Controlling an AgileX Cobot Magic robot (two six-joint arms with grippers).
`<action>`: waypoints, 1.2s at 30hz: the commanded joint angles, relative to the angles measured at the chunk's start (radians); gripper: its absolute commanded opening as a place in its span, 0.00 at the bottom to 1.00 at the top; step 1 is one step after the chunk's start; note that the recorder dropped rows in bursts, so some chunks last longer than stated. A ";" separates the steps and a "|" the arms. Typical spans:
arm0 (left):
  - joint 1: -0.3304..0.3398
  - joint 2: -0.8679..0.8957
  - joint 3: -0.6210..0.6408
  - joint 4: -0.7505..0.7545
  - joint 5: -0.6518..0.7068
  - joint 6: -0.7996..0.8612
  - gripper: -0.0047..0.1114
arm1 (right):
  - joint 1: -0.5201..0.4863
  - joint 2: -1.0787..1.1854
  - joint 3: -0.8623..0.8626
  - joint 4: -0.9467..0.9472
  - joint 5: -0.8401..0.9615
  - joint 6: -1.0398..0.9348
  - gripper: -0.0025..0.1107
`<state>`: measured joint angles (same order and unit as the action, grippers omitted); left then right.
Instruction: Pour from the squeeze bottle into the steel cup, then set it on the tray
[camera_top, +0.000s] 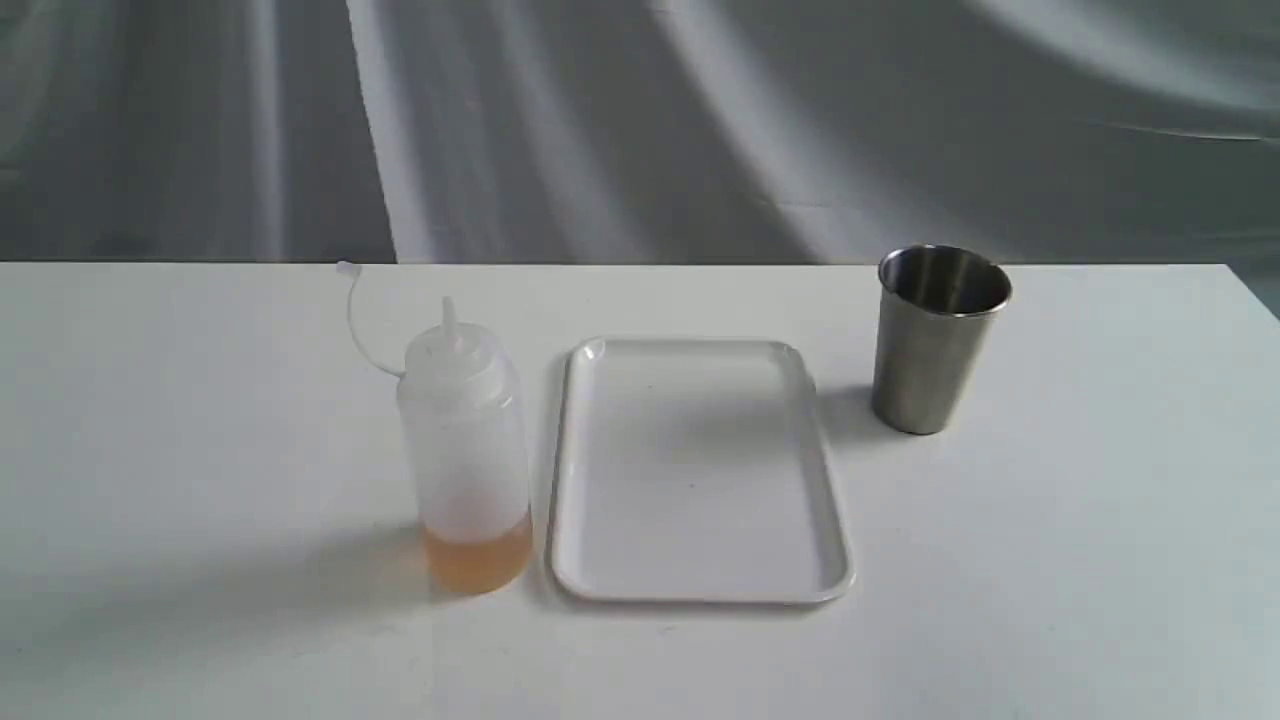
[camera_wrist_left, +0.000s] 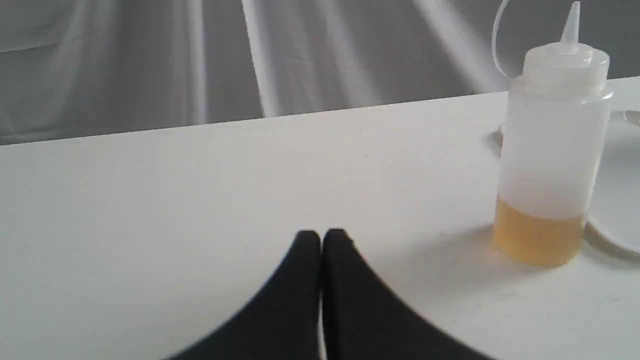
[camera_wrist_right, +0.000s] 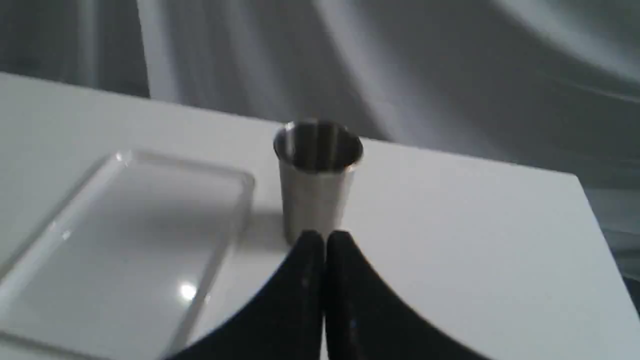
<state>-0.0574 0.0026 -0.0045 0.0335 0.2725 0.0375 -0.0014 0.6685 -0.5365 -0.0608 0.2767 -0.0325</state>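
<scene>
The squeeze bottle (camera_top: 465, 450) stands upright on the white table just left of the tray (camera_top: 697, 470), a little amber liquid at its base and its cap strap curling up to the left. The steel cup (camera_top: 937, 337) stands upright to the right of the tray, apart from it. Neither gripper shows in the exterior view. In the left wrist view my left gripper (camera_wrist_left: 321, 236) is shut and empty over bare table, with the bottle (camera_wrist_left: 549, 145) standing off to one side. My right gripper (camera_wrist_right: 324, 236) is shut and empty, the cup (camera_wrist_right: 316, 177) just beyond its tips.
The table's far edge (camera_top: 640, 263) runs along a grey draped cloth backdrop. Its right edge (camera_top: 1255, 290) falls away near the cup. The tray (camera_wrist_right: 125, 235) lies flat with nothing on it.
</scene>
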 joint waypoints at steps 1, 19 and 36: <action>-0.006 -0.003 0.004 -0.001 -0.007 -0.001 0.04 | 0.067 0.112 -0.047 -0.020 -0.128 0.025 0.02; -0.006 -0.003 0.004 -0.001 -0.007 -0.003 0.04 | 0.551 0.824 -0.326 -0.042 -0.342 0.006 0.02; -0.006 -0.003 0.004 -0.001 -0.007 -0.005 0.04 | 0.630 1.209 -0.326 -0.013 -0.714 0.040 0.02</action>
<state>-0.0574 0.0026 -0.0045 0.0335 0.2725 0.0375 0.6277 1.8771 -0.8583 -0.0798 -0.4006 0.0000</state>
